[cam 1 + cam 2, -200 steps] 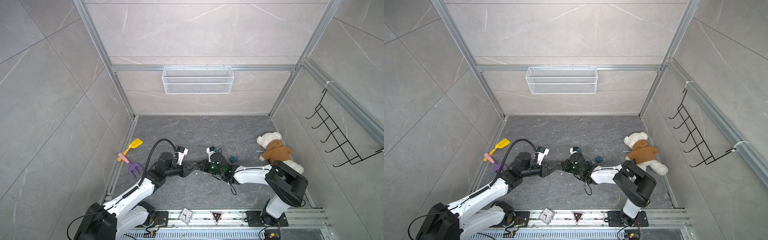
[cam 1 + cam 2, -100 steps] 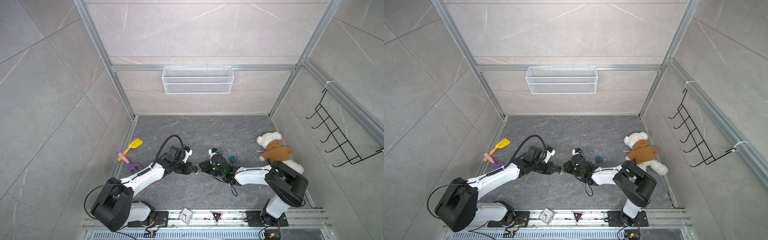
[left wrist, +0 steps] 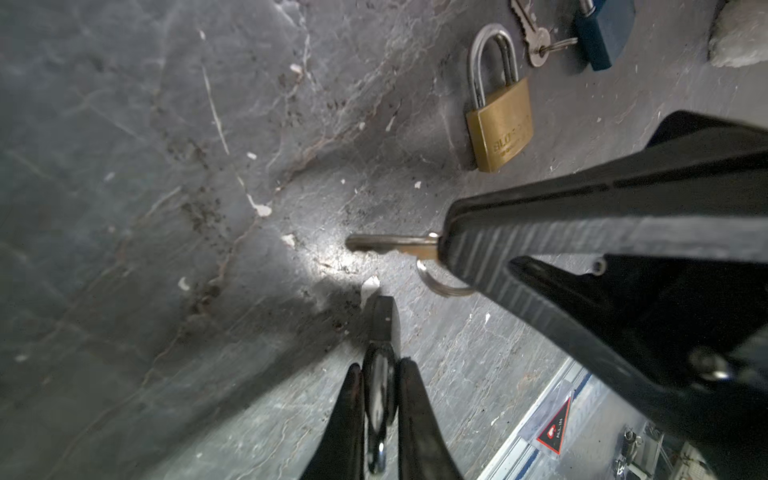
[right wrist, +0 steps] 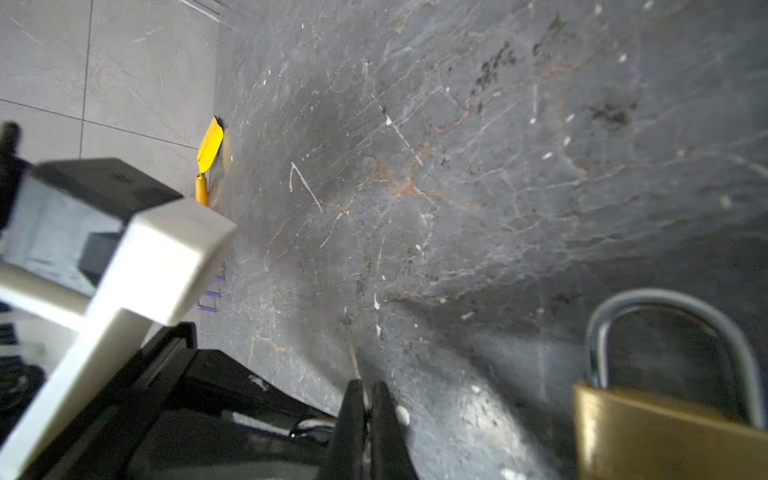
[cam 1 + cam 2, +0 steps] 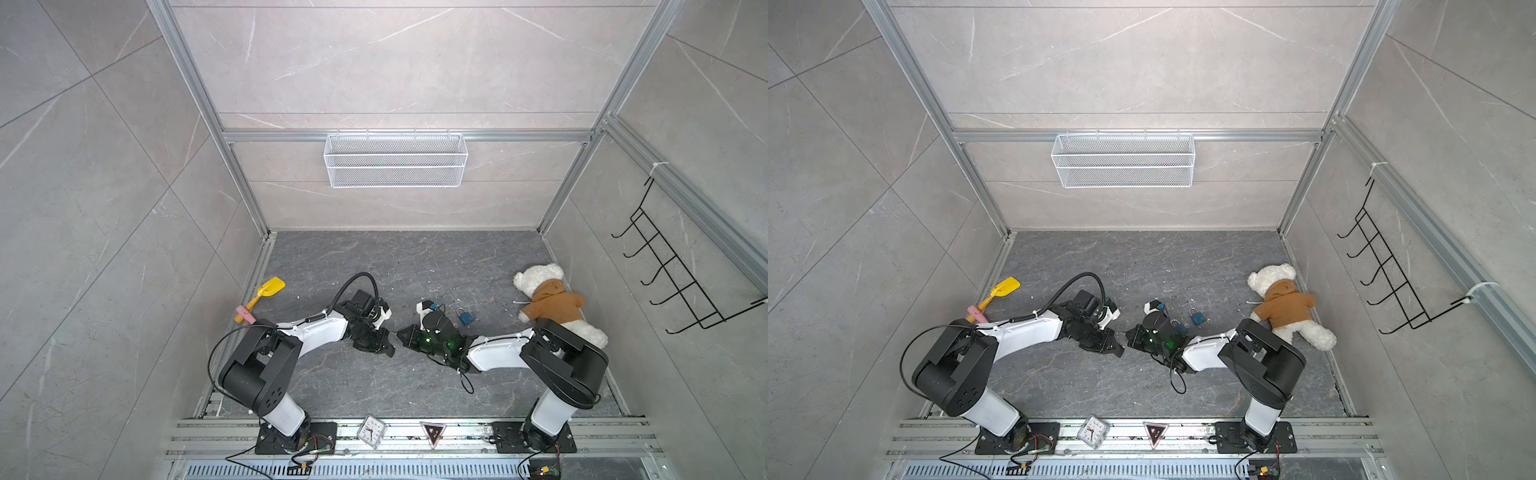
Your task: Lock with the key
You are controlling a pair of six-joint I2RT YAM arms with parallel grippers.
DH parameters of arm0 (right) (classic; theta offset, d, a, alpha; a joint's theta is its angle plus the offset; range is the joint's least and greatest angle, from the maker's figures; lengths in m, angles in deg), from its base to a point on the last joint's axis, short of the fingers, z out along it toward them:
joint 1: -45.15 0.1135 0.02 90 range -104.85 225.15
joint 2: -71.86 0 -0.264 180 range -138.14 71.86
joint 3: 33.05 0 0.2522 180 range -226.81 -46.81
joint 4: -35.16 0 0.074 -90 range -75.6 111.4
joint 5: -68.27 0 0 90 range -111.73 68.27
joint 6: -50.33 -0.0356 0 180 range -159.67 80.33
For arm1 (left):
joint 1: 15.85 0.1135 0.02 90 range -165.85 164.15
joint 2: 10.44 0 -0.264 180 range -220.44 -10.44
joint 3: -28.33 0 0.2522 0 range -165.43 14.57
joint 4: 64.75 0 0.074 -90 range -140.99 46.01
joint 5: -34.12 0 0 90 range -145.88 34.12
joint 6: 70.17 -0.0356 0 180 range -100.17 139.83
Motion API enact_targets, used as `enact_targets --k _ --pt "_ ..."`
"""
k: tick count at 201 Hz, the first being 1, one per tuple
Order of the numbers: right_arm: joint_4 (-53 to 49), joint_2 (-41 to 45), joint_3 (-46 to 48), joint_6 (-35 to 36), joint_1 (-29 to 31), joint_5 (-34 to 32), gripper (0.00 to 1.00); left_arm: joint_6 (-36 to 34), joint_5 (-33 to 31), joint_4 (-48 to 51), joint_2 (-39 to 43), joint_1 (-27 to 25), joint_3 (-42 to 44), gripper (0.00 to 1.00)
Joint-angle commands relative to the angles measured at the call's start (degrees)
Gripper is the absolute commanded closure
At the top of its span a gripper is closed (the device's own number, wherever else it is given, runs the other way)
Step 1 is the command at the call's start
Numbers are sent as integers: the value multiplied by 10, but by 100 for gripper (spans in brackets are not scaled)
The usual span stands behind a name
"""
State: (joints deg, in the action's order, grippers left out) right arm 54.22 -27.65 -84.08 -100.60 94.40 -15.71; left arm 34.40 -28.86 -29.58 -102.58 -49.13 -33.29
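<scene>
One key (image 3: 386, 243) sits clenched in your right pincer (image 5: 402, 334), blade pointing 9 o'clock. The brass padlock (image 3: 498, 124) lies flat on the worktop (image 5: 395, 266) behind it, about 2 o'clock, so the right arm looks nearer. Your left pincer (image 5: 390, 352) pinches a slim dark piece (image 3: 379, 399) you cannot identify.

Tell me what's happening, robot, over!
Right gripper shut on key. Left gripper shut on thin dark piece, unclear what. Brass padlock loose on floor beside them. Nothing between key and padlock.
</scene>
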Motion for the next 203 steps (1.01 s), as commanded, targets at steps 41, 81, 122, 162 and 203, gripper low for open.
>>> enact_targets --k 41,81,122,162,203 --pt "40 -29 18 -24 -1 3 100 -50 -58 90 -31 0 -59 94" --pt "48 -40 20 -31 -1 -3 96 -55 -73 101 -42 -1 -72 79" --pt "43 -37 20 -32 -1 -10 80 -53 -95 109 -37 0 -84 68" --pt "37 -16 29 -31 -1 -22 70 -51 -125 121 -24 0 -101 30" --pt "-26 58 28 8 -1 -56 67 -47 -159 143 22 0 -124 23"
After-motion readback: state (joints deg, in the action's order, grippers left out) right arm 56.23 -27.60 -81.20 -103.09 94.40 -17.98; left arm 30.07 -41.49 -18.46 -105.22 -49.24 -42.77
